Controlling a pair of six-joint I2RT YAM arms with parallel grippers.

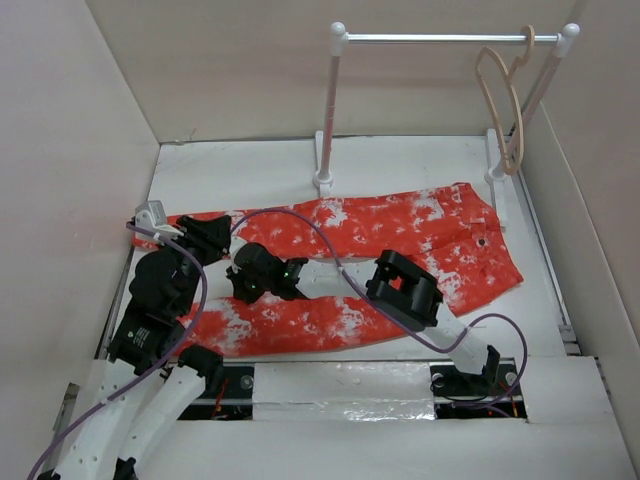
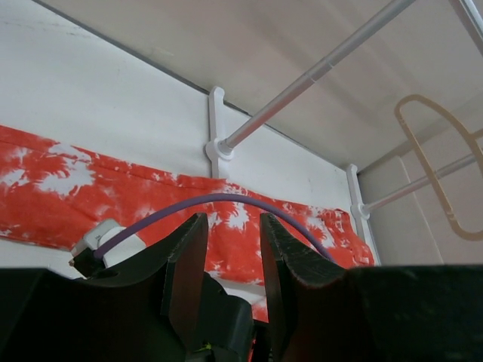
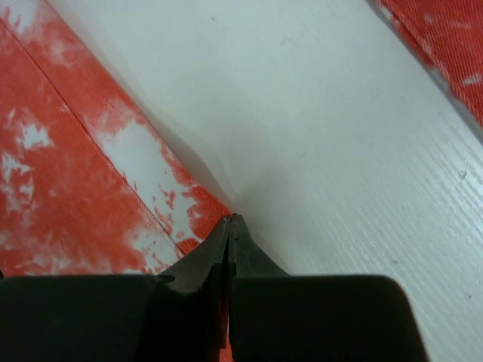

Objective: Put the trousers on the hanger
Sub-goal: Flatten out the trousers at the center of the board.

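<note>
Bright, even light with soft shadows; the right wrist view blurs across the trousers [image 3: 68, 151]

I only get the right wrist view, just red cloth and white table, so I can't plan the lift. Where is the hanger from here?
Observer: The hanger hangs by its hook on the rack, at the far right end of the bar.
Operator: What is the other arm doing?
Observer: The left hand is open and holds nothing, at the left cuff end of the trousers.
Operator: Which end is the waist?
Observer: The waistband lies at the right, close to the rack's right foot, with both legs running left.
</note>
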